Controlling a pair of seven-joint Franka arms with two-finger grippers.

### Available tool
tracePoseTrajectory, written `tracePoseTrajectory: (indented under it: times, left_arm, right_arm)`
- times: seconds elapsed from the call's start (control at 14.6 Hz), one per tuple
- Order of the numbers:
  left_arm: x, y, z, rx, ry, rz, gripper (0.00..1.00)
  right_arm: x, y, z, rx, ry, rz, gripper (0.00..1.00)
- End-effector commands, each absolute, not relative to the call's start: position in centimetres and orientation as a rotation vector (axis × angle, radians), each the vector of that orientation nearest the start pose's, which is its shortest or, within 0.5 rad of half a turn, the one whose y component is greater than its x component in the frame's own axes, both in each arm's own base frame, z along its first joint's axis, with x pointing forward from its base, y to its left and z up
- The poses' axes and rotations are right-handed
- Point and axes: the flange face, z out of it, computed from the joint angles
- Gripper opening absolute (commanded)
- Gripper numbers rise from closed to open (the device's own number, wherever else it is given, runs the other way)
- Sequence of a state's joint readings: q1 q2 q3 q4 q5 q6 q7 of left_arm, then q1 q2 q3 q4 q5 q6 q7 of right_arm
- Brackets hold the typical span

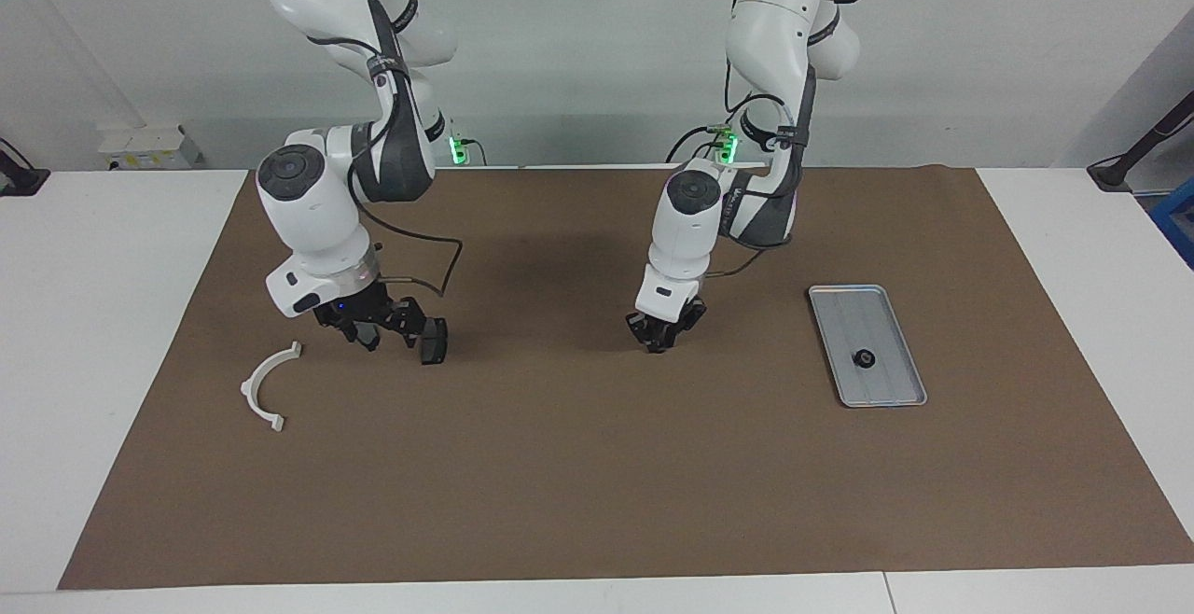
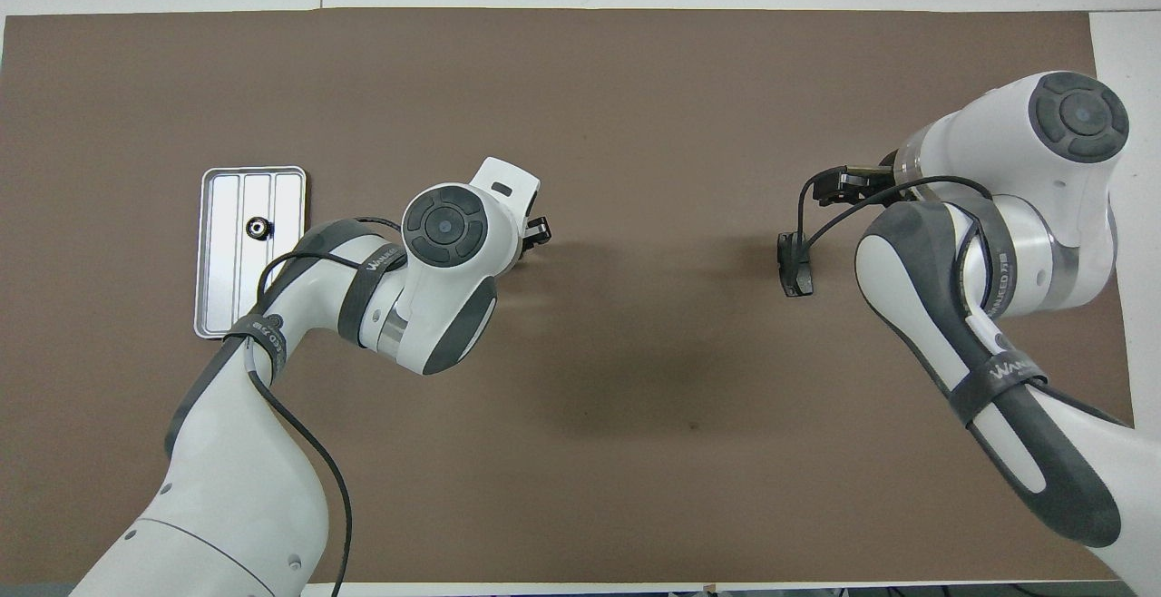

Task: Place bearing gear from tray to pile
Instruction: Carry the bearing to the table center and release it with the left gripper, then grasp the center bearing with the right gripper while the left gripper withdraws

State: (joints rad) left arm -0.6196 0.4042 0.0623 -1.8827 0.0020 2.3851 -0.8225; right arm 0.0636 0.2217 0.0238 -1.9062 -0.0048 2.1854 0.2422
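Note:
The small dark bearing gear (image 1: pixel 864 358) (image 2: pixel 258 228) lies in the silver tray (image 1: pixel 886 315) (image 2: pixel 221 288) toward the left arm's end of the table. My left gripper (image 1: pixel 664 338) (image 2: pixel 538 232) hangs low over the bare mat at mid-table, well apart from the tray. The pile lies toward the right arm's end: a white half-ring bracket (image 1: pixel 264 388) and a dark brake pad (image 1: pixel 432 340) (image 2: pixel 796 266). Between those two parts my right gripper (image 1: pixel 384 334) hovers high and open, with nothing between its fingers. In the overhead view the right arm hides the bracket.
A brown mat (image 1: pixel 597 483) (image 2: pixel 635 107) covers most of the white table (image 1: pixel 103 315). A black cable (image 1: pixel 438 264) loops from the right arm's wrist well above the mat near the brake pad.

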Motion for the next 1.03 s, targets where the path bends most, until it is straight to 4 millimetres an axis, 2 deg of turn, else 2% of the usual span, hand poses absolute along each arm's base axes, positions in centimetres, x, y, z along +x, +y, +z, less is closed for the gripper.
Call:
tracePoseTrajectory:
  times: [0.0, 0.14, 0.27, 0.41, 0.48, 0.62, 0.75, 0.82, 0.96]
  left_arm:
    - [56.7, -32.0, 34.5, -3.096, -0.425, -0.098, 1.00]
    - [57.6, -28.8, 38.8, -3.109, -0.380, -0.116, 1.00]
    - [58.8, -24.6, 41.7, -3.111, -0.378, -0.136, 1.00]
    - [60.4, -18.7, 43.6, -3.101, -0.339, -0.114, 1.00]
    - [61.0, -15.2, 43.9, -3.091, -0.346, -0.085, 1.00]
    - [62.2, -7.6, 44.7, -3.091, -0.297, -0.089, 1.00]
    - [63.1, -1.6, 45.1, -3.094, -0.193, -0.126, 1.00]
    - [63.5, 0.9, 45.4, -3.093, -0.153, -0.167, 1.00]
    - [63.8, 4.0, 45.3, -3.084, -0.162, -0.228, 1.00]
  right_arm:
    - [61.2, 5.7, 39.1, -3.097, 0.240, -0.098, 0.99]
    - [61.2, 7.8, 39.3, -3.083, 0.361, -0.089, 0.99]
    - [60.6, 12.8, 39.8, -3.056, 0.494, -0.088, 0.98]
    - [59.6, 18.6, 40.8, -3.022, 0.614, -0.084, 0.98]
    - [59.4, 21.9, 41.1, -3.012, 0.662, -0.065, 0.97]
    - [60.2, 26.8, 41.7, -2.981, 0.755, -0.056, 0.97]
    - [60.1, 31.1, 41.2, -2.976, 0.753, -0.051, 0.97]
    - [59.9, 33.1, 40.3, -2.984, 0.759, -0.033, 0.96]
    - [59.3, 38.6, 36.6, -3.035, 0.777, 0.021, 0.94]
